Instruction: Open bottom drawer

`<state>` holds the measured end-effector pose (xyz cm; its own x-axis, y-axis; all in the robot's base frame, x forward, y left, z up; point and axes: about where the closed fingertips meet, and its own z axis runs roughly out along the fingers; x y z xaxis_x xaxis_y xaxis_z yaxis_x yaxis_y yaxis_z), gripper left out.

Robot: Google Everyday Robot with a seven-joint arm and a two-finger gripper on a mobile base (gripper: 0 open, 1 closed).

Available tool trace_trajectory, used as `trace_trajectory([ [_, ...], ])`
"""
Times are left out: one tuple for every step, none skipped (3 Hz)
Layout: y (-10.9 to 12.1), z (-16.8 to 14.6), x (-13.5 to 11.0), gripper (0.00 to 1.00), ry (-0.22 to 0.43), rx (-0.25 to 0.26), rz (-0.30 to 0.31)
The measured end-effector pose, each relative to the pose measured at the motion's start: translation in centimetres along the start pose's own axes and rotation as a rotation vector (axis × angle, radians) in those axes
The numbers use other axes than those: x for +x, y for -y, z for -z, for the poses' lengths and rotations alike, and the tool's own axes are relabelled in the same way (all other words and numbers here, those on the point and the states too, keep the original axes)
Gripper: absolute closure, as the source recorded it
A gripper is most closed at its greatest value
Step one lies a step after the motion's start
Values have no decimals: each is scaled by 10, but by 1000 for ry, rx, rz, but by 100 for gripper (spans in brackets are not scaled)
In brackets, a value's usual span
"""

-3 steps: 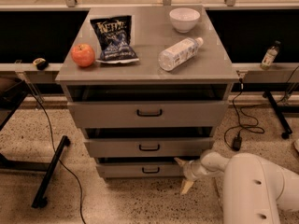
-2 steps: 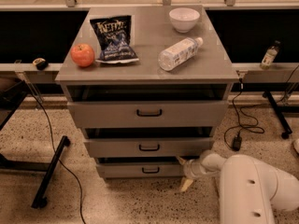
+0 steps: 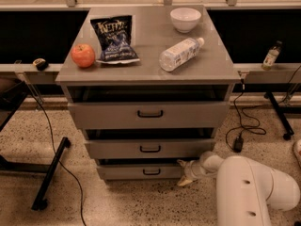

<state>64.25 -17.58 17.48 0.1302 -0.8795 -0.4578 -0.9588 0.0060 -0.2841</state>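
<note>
The bottom drawer (image 3: pixel 136 172) is the slimmest grey front at the foot of the cabinet, with a small black bar handle (image 3: pixel 151 172). A dark gap shows above it. My gripper (image 3: pixel 184 172) is low by the floor, at the drawer's right end and to the right of the handle. Its fingers look spread, one pale fingertip (image 3: pixel 184 181) pointing down at the floor. It holds the right end of the drawer's front. My white arm (image 3: pixel 249 192) fills the lower right.
The mid drawer (image 3: pixel 149 149) and top drawer (image 3: pixel 149 114) stick out slightly. On the cabinet top lie an apple (image 3: pixel 83 55), a chip bag (image 3: pixel 113 38), a water bottle (image 3: pixel 180 54) and a white bowl (image 3: pixel 185 19). Cables (image 3: pixel 240 126) and a black stand leg (image 3: pixel 51 171) lie on the floor.
My gripper has edged slightly left toward the right end of the bottom drawer. The drawers have not visibly moved.
</note>
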Motion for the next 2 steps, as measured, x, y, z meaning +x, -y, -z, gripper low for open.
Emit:
trace_trajectory([
  [0, 0, 0, 34, 0, 0, 0],
  [-14, 4, -6, 34, 0, -28, 31],
])
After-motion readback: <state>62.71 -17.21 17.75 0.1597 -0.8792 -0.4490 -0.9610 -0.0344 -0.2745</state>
